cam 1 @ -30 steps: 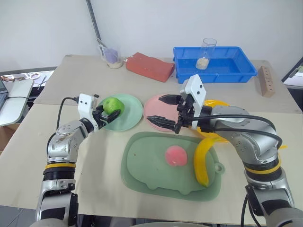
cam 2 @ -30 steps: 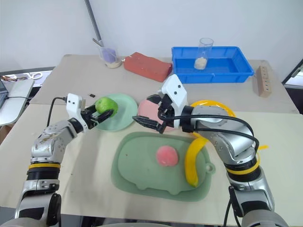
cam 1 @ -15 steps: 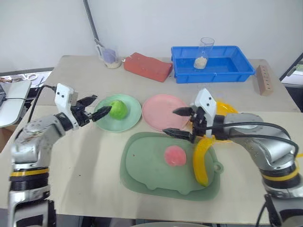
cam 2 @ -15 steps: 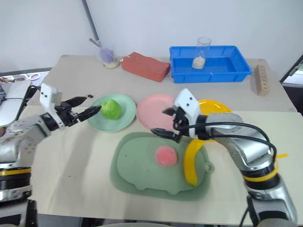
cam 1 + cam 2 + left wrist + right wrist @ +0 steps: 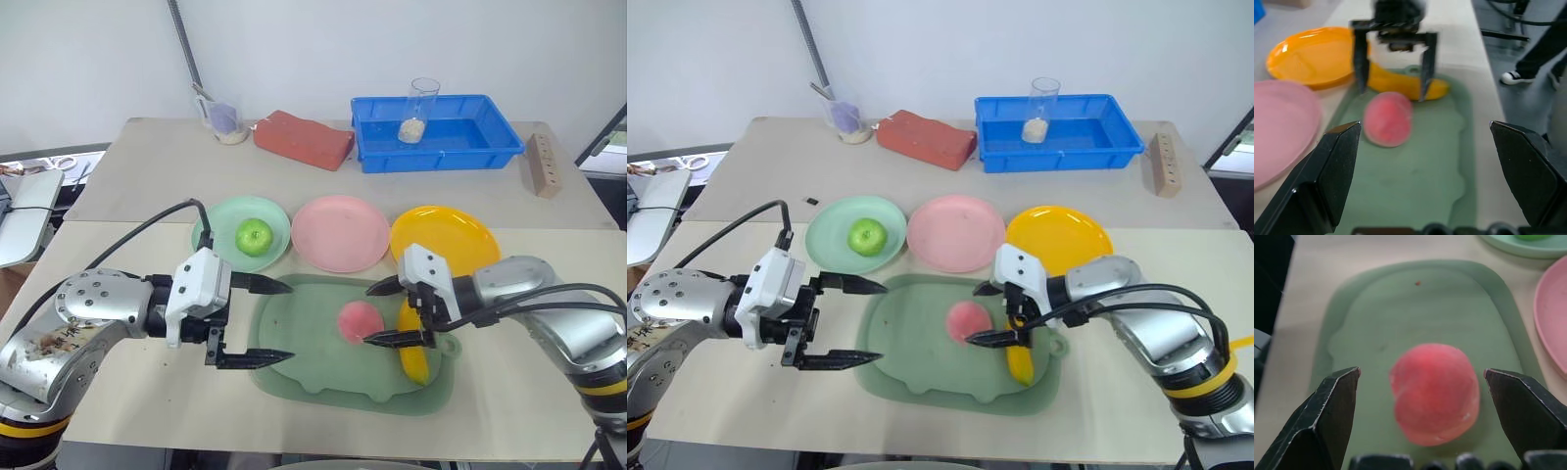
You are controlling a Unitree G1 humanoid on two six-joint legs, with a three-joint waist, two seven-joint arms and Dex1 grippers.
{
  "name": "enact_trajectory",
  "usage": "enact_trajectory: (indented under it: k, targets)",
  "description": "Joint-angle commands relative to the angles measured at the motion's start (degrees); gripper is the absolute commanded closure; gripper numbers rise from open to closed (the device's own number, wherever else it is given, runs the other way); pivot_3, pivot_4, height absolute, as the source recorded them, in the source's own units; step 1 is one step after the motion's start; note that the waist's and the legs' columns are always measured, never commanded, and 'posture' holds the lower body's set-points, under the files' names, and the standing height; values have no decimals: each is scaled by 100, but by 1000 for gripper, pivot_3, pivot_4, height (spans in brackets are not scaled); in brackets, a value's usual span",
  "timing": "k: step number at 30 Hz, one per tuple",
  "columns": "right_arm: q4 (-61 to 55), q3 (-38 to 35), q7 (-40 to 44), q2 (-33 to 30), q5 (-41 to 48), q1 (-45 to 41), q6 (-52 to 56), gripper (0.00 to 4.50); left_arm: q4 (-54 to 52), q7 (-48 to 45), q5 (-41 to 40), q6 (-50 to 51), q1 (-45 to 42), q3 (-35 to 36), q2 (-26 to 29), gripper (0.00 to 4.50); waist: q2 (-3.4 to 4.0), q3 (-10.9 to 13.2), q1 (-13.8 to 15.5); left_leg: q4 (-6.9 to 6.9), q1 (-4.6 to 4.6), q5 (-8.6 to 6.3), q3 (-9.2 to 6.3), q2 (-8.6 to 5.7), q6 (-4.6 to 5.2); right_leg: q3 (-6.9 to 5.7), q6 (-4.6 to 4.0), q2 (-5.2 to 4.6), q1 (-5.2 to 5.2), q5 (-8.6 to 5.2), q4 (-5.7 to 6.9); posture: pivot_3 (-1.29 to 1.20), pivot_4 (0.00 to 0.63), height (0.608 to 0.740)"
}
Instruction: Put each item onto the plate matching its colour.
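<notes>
The green apple point(image 5: 254, 236) lies on the mint green plate point(image 5: 217, 238). Beside it, the pink plate point(image 5: 342, 232) and the yellow plate point(image 5: 445, 235) hold nothing. On the dull-green tray point(image 5: 313, 362) lie the pink peach point(image 5: 360, 320) and the yellow banana point(image 5: 413, 351). My right gripper point(image 5: 370, 315) is open and low over the tray; the peach point(image 5: 1435, 391) lies between and just ahead of its fingers. At the tray's left edge my left gripper point(image 5: 274, 321) is open, holds nothing and points right toward the peach point(image 5: 1387, 120).
At the table's back stand a blue bin point(image 5: 460, 147) with a glass jar point(image 5: 421, 111), a red brick point(image 5: 304, 138), a small cup point(image 5: 227, 119) and a wooden block point(image 5: 544, 164). A person's shoe point(image 5: 1513, 76) shows beyond the table's edge.
My left gripper has drawn back from the apple on the green plate to the tray's left edge and turned to point right. My right gripper has sunk from the pink plate to the peach.
</notes>
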Motion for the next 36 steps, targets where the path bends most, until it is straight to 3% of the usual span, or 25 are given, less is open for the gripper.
enact_trajectory:
  k: [1, 6, 13, 15, 19, 23, 29, 36]
  targets:
    - [-42, 24, -45, 71, -198, -20, -169, 0, -43, -117, -20, -249, 174, 146, 108, 22, 1, 0, 4, 0, -1, 0, 1, 0, 0, 1, 0, -1, 0, 0, 0, 0, 150, 740]
    - [-26, 154, -61, 219, -357, -15, -153, 0, 47, -134, 56, -419, 274, 112, 140, 22, 0, -1, 27, 1, -2, 0, 3, 0, 0, 2, 0, -1, 0, 0, -1, 0, 150, 740]
    - [-78, 198, 185, 192, -345, 3, -168, 2082, 59, -30, 68, -452, 341, 125, 139, 0, 2, -2, 26, 0, -2, 0, 3, 0, 0, 2, 0, 0, -1, 0, 0, 0, 150, 740]
    - [-88, 204, 263, 202, -311, 3, -182, 2395, 117, 175, -37, -293, 282, 149, 57, 0, 2, -2, 27, 0, -2, 0, 3, 0, 0, 2, 0, -1, -1, 0, 0, 0, 150, 740]
    - [55, -7, 189, 438, -129, -296, 20, 2439, 341, 684, -179, -69, 126, 245, -136, 0, 1, -2, 28, 1, -1, 0, 2, 0, 0, 2, 1, 0, 0, 0, 0, 0, 150, 740]
    - [891, -592, -422, 1216, 108, -1127, 290, 2441, 648, 1666, -444, 351, -131, 464, -643, 0, -1, 1, -7, 2, 1, 1, -3, 0, 1, 4, 1, 5, -1, 2, 10, 0, 150, 740]
    - [3115, -506, -1482, 2106, -892, -2376, -333, 2441, 984, 2756, -439, 569, -347, 563, -1378, 0, 5, -8, 24, 4, 6, 1, -13, -3, 2, 0, 1, 10, 7, 3, 12, 0, 150, 740]
    - [5441, -299, -1546, 2793, -1576, -3214, -1226, 2441, 900, 2982, -101, 363, -43, 441, -1462, 0, 11, -10, 1, 2, 5, 1, -12, -6, 2, 4, 2, 9, 4, 7, 18, 0, 150, 740]
